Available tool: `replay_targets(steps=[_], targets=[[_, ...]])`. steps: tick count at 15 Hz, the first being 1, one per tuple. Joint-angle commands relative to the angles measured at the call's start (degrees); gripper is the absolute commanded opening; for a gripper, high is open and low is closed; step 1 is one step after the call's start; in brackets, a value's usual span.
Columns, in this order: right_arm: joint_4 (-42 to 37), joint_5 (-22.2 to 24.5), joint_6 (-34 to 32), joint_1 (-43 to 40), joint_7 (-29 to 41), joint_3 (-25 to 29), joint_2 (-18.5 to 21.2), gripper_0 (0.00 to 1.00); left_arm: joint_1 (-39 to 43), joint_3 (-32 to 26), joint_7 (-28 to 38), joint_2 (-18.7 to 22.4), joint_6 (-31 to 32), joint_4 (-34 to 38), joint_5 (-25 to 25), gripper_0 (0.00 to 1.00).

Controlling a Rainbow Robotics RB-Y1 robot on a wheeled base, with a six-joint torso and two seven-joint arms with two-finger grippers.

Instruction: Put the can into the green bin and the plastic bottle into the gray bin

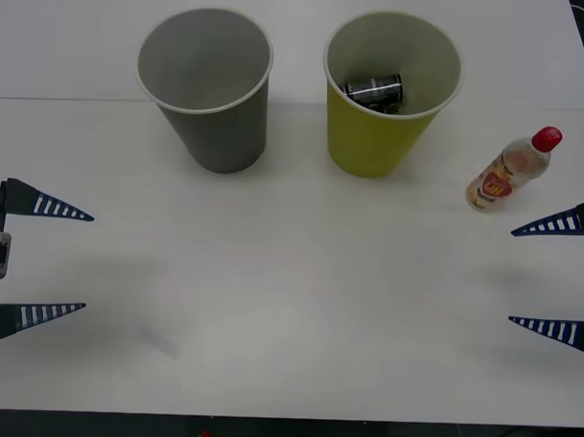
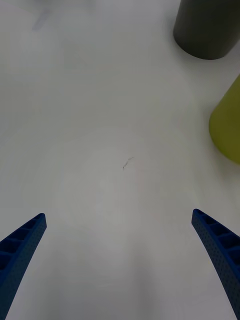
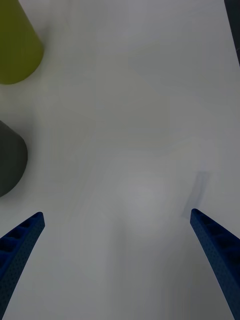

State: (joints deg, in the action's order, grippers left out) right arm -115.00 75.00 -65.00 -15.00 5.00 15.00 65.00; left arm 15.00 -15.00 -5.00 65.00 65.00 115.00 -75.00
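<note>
While the can [image 1: 374, 90] lies in the green bin [image 1: 371, 140], we risk toppling the upright plastic bottle [image 1: 509, 172] at the frame's right with the wide-open, empty right gripper [image 1: 555, 278]; the left gripper [image 1: 41, 258] waits, spread wide.

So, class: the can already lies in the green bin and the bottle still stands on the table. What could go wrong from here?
1. The plastic bottle stands upright near the right gripper, whose fingers are open; a sideways nudge could topple it.
2. The green bin stands between the bottle and the gray bin, so a low carry might clip it.
3. The bottle might be dropped in with the can by mistake.
The left gripper waits open at the table's left.
</note>
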Motion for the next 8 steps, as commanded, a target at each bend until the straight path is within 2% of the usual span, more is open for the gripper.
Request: replay_targets(steps=[1,3,8], targets=[[0.0,0.0,0.0,0.0,0.0,0.0,0.0,1.0,0.0,0.0,0.0,0.0,0.0,0.0,0.0,1.0],[0.3,-0.7,0.4,-0.9,-0.1,-0.6,-1.0,1.0,0.0,0.0,0.0,0.0,0.0,0.0,0.0,1.0],[0.2,-3.3,3.0,-1.3,-1.1,-0.6,0.5,1.0,0.0,0.0,0.0,0.0,0.0,0.0,0.0,1.0]])
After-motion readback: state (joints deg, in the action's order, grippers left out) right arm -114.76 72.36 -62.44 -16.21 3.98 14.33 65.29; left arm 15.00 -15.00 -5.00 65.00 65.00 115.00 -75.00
